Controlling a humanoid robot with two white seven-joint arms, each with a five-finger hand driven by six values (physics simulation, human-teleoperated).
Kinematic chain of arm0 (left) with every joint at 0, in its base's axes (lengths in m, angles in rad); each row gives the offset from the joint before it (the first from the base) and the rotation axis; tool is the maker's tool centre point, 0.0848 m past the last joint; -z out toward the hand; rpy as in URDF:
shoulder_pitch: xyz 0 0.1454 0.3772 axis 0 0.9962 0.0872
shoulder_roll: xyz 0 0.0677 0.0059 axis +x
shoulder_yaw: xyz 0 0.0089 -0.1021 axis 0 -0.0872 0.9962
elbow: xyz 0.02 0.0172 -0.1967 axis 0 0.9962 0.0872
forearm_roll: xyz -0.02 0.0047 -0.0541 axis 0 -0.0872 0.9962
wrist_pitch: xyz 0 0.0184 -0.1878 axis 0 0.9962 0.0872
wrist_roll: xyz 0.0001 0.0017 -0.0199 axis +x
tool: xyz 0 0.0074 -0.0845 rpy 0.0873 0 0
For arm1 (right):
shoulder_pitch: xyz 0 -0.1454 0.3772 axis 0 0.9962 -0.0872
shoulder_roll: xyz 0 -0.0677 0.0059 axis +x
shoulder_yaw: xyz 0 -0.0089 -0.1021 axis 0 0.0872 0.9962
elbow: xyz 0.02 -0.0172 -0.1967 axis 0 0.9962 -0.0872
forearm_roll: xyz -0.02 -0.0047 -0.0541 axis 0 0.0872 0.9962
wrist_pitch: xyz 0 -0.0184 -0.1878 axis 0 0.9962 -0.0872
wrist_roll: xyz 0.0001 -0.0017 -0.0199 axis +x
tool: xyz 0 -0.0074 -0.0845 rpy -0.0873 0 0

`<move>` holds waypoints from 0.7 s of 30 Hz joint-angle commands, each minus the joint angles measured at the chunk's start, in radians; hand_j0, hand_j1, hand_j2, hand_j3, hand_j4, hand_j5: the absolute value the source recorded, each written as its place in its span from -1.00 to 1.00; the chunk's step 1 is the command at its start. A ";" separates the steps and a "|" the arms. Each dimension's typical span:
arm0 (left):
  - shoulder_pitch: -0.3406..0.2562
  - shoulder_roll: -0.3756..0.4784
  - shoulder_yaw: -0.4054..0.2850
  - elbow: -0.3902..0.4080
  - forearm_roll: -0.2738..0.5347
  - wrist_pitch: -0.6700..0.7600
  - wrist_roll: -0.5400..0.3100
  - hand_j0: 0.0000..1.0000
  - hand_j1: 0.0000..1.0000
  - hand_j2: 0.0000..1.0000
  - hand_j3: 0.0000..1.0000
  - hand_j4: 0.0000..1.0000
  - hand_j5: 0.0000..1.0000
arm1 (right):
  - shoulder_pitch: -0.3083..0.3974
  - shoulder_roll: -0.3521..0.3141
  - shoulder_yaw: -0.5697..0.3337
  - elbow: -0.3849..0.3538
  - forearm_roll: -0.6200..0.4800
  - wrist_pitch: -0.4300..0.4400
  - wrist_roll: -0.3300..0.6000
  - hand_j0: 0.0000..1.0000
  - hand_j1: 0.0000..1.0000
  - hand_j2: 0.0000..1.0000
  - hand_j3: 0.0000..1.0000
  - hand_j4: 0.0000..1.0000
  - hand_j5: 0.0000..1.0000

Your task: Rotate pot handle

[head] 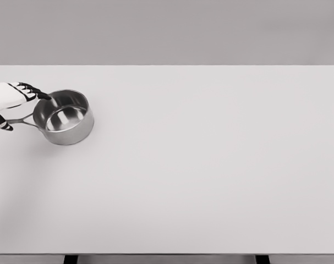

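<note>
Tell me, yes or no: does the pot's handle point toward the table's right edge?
No, the pot has its handle pointing left.

Pot (64, 117): polished, mirror-bright metal with a slim metal handle (22, 121). Table (200, 165): smooth, matt white. Left hand (10, 102): glossy white shell, black fingertips.

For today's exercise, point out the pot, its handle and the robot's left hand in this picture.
pot (73, 135): head view, on its outer steel wall.
handle (25, 121): head view, on the thin bar left of the pot.
left hand (12, 94): head view, on the white back of the hand.
</note>
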 commanded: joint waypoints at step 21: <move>-0.026 -0.034 0.030 -0.023 -0.122 0.001 0.010 1.00 1.00 1.00 1.00 1.00 1.00 | 0.000 0.000 0.000 0.000 -0.001 0.000 0.000 1.00 1.00 1.00 1.00 1.00 1.00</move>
